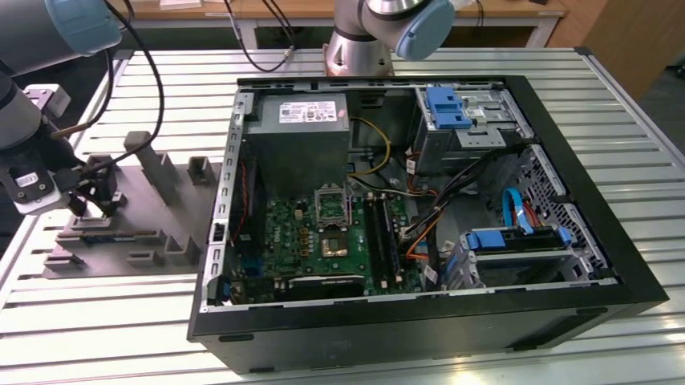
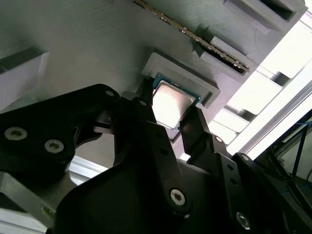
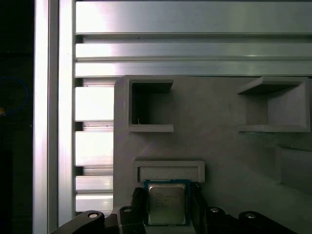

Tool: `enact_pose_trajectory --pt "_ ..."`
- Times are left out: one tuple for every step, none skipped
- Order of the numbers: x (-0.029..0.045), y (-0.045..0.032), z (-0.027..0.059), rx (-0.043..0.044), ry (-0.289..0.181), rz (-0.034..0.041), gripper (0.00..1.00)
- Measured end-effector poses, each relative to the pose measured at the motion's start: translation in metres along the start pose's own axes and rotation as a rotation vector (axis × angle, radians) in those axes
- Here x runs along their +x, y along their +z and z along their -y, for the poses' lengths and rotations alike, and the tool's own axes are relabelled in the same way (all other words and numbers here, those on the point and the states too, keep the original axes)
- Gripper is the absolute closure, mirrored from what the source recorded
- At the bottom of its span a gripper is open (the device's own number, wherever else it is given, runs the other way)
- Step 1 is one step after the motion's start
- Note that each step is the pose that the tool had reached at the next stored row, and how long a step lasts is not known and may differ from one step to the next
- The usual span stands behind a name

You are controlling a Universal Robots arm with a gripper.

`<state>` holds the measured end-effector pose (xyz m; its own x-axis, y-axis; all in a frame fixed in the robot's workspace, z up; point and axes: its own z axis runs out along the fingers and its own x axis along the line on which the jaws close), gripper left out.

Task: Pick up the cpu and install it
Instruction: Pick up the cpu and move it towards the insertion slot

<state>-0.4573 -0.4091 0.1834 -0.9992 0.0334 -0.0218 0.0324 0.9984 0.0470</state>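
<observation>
Step in hand, as I read it: the pick; install not started.

Black two-finger gripper (image 2: pixel 171 116) is at the grey moulded fixture plate (image 1: pixel 160 224), which lies on the slotted aluminium table (image 1: pixel 107 313) just beside the open black computer case (image 1: pixel 428 329), on the exterior view's left of the case.

Small flat square cpu with a silvery metal top and thin rim (image 3: pixel 166 204) sits between the black fingers (image 2: pixel 146 116), at the raised rectangular nest (image 3: pixel 169 171) of that plate, well apart from the case; nothing is inside the case's metal-framed socket with the dark centre (image 1: pixel 332 206) that I can make out.

Hand state: narrow; in both wrist views the jaws stand against two opposite edges of the cpu, so it looks clamped on the chip; I cannot tell whether the chip has cleared the nest floor.

How to do this well, my judgement:
- grip on the side edges only; pads centred along each edge so the chip cannot pivot;
- light clamp force; the part is thin and the rim is the only purchase;
- keep the chip flat to the plate; a tilt would catch a corner on the nest wall;
- come up straight and slow; no sideways motion until the rim is clear;
- check in the first wrist view that the chip sits square to the jaws.
</observation>
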Motion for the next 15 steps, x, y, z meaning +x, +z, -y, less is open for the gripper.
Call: enact_pose_trajectory --pt "0.0000 0.0000 0.0000 -0.0001 0.000 0.0000 0.53" --pt "0.0000 0.0001 0.0000 -0.0001 0.000 0.0001 0.53" --pt "-0.0001 0.0001 0.0000 -0.0001 0.000 0.0002 0.53" --pt "-0.0001 0.0001 0.0000 -0.0002 0.000 0.0001 0.53" --pt "-0.0001 0.0000 0.0000 -0.0001 0.000 0.0001 0.53" --pt "-0.0002 -0.0003 -0.0001 -0.0002 0.000 0.0003 0.53" --pt "-0.0002 -0.0013 -0.0001 0.0000 0.000 0.0000 0.53" --pt "-0.0002 -0.0026 -0.0001 -0.0001 0.000 0.0000 0.53" --pt "-0.0002 -0.0042 -0.0002 0.0000 0.000 0.0000 0.53" --pt "-0.0003 -0.0056 -0.0002 -0.0001 0.000 0.0001 0.53" --pt "-0.0003 -0.0068 -0.0003 0.0000 0.000 0.0001 0.53" --pt "-0.0003 -0.0077 -0.0003 -0.0001 0.000 0.0000 0.53" --pt "-0.0003 -0.0079 -0.0004 -0.0002 0.000 0.0003 0.53" --pt "-0.0003 -0.0079 -0.0004 -0.0003 0.000 0.0004 0.53" --pt "-0.0003 -0.0079 -0.0004 -0.0003 0.000 0.0005 0.53"
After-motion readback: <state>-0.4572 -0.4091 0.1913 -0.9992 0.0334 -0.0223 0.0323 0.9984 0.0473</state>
